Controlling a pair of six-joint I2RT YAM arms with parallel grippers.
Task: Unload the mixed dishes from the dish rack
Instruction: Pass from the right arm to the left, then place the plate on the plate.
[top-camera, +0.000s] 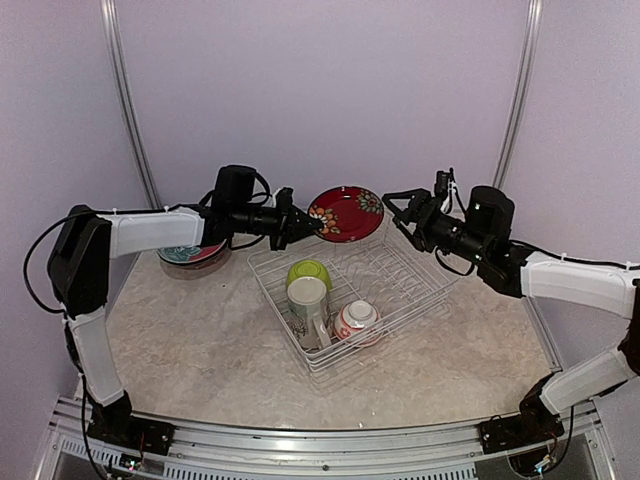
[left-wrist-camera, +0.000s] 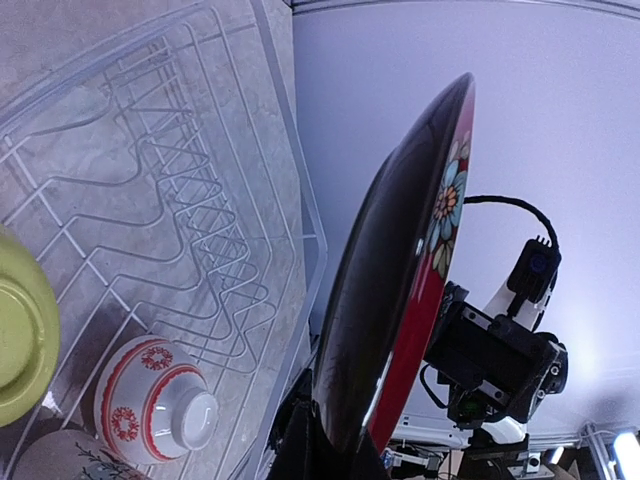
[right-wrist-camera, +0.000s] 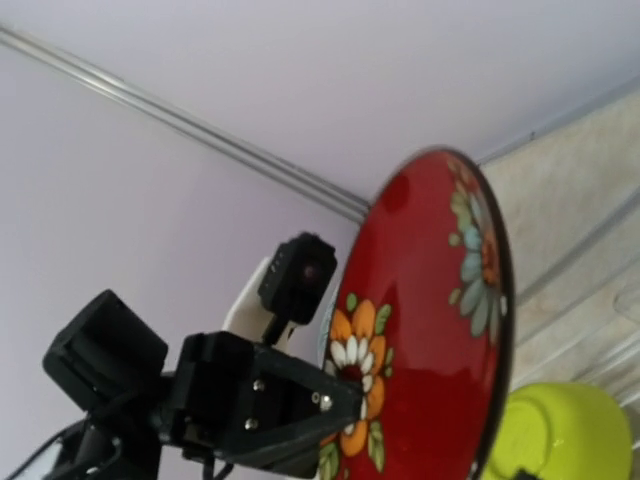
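My left gripper (top-camera: 306, 226) is shut on the rim of a red flowered plate (top-camera: 346, 212) and holds it upright above the far corner of the white wire dish rack (top-camera: 400, 285). In the left wrist view the plate (left-wrist-camera: 400, 270) stands edge-on between my fingers (left-wrist-camera: 300, 440). In the rack are a lime-green bowl (top-camera: 309, 271), a cream mug (top-camera: 308, 301) and a white-and-red small bowl (top-camera: 357, 319). My right gripper (top-camera: 400, 213) is open and empty, just right of the plate. The right wrist view shows the plate's face (right-wrist-camera: 440, 320) and the left gripper (right-wrist-camera: 345, 405).
A stack of plates (top-camera: 190, 253) lies on the table at the back left, under my left forearm. The rack's upright tines (left-wrist-camera: 190, 220) stand bare. The back wall rises close behind both grippers.
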